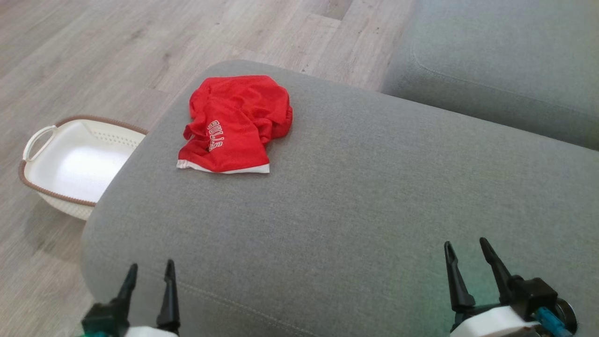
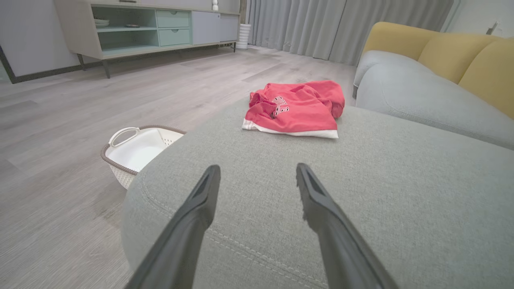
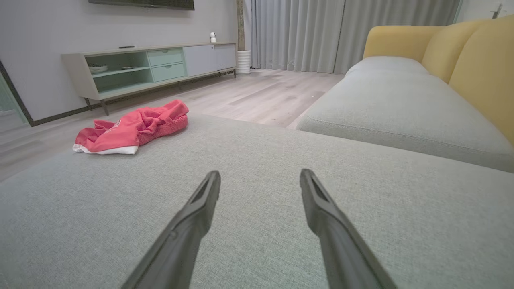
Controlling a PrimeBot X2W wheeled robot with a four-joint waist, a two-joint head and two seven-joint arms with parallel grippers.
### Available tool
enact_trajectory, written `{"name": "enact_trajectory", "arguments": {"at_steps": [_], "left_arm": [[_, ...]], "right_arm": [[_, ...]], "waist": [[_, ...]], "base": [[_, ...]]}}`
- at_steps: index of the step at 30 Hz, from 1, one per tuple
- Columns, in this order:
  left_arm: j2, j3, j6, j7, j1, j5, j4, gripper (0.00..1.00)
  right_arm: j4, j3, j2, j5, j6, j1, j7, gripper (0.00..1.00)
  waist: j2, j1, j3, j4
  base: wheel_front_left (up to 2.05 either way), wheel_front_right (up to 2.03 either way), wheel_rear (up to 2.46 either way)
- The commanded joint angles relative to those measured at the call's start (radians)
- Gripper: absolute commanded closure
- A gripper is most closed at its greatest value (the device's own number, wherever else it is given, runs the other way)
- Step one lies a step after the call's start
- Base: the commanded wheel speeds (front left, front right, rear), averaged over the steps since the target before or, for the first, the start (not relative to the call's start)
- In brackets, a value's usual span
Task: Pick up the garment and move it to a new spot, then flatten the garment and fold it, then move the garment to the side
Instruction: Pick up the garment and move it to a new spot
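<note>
The garment (image 1: 236, 124) is a crumpled red jersey with white lettering and a white hem, lying on the far left part of the grey sofa cushion (image 1: 355, 201). The left wrist view has the garment (image 2: 295, 108) straight ahead, and the right wrist view has the garment (image 3: 134, 127) off to the left. My left gripper (image 1: 150, 271) hovers open at the cushion's near left edge, well short of the garment. My right gripper (image 1: 465, 248) stands open at the near right. Both hold nothing; the open fingers appear as the left gripper (image 2: 258, 173) and the right gripper (image 3: 260, 178).
A white basket (image 1: 75, 161) with a brown rim stands on the wood floor to the left of the cushion. A second grey seat (image 1: 505, 61) lies at the far right, with yellow back cushions (image 3: 461, 44). A low cabinet (image 2: 152, 26) lines the far wall.
</note>
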Motion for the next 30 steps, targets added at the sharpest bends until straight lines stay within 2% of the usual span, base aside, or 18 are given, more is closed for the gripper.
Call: {"name": "enact_trajectory", "arguments": {"at_steps": [1,7,11,16,17,18,20,22,23,30], "left_arm": [[-0.004,0.045,0.000,-0.012,-0.053,-0.009,-0.049,0.00],[-0.003,0.072,-0.029,-0.012,-0.154,-0.017,-0.056,0.00],[0.000,0.081,-0.054,-0.012,-0.305,-0.028,-0.002,0.00],[0.004,0.094,-0.062,0.007,-0.501,-0.057,0.114,0.00],[0.006,0.102,-0.057,0.029,-0.608,-0.073,0.176,0.00],[0.006,0.102,-0.057,0.029,-0.608,-0.073,0.176,0.00],[0.004,0.105,-0.048,0.088,-0.758,-0.103,0.286,0.00],[0.004,0.109,-0.030,0.118,-0.842,-0.113,0.366,0.00],[0.008,0.114,-0.010,0.145,-0.912,-0.115,0.451,0.00],[0.032,0.131,0.054,0.227,-1.074,-0.125,0.741,0.00]], "right_arm": [[-0.026,0.030,-0.008,-0.001,-0.001,-0.047,-0.011,0.00],[-0.042,0.004,-0.008,-0.034,-0.001,-0.063,-0.011,0.00],[-0.058,-0.011,-0.008,-0.079,-0.001,-0.112,-0.011,0.00],[-0.071,-0.024,-0.009,-0.119,-0.001,-0.162,-0.011,0.00],[-0.077,-0.025,-0.017,-0.132,-0.001,-0.184,-0.011,0.00],[-0.077,-0.025,-0.017,-0.132,-0.001,-0.184,-0.011,0.00],[-0.081,-0.019,-0.041,-0.143,-0.001,-0.211,-0.011,0.00],[-0.085,-0.019,-0.057,-0.146,-0.001,-0.226,-0.011,0.00],[-0.093,-0.020,-0.070,-0.148,-0.001,-0.235,-0.011,0.00],[-0.138,-0.034,-0.115,-0.149,-0.001,-0.225,-0.004,0.00]], "waist": [[0.0000,0.0001,0.009,-0.010],[0.0000,0.0001,0.088,-0.046],[0.0000,0.0001,0.197,-0.078],[0.0000,0.0001,0.295,-0.107],[0.0000,0.0001,0.342,-0.121],[0.0000,0.0001,0.342,-0.121],[0.0000,0.0001,0.403,-0.141],[0.0000,0.0001,0.433,-0.157],[0.0000,0.0001,0.461,-0.174],[0.0000,0.0001,0.526,-0.222]], "base": [[0.00,0.00,0.00],[0.00,0.00,0.00],[0.00,0.00,0.00],[0.00,0.00,0.00],[0.00,0.00,0.00],[0.00,0.00,0.00],[0.00,0.00,0.00],[0.00,0.00,0.00],[0.00,0.00,0.00],[0.00,0.00,0.00]]}}
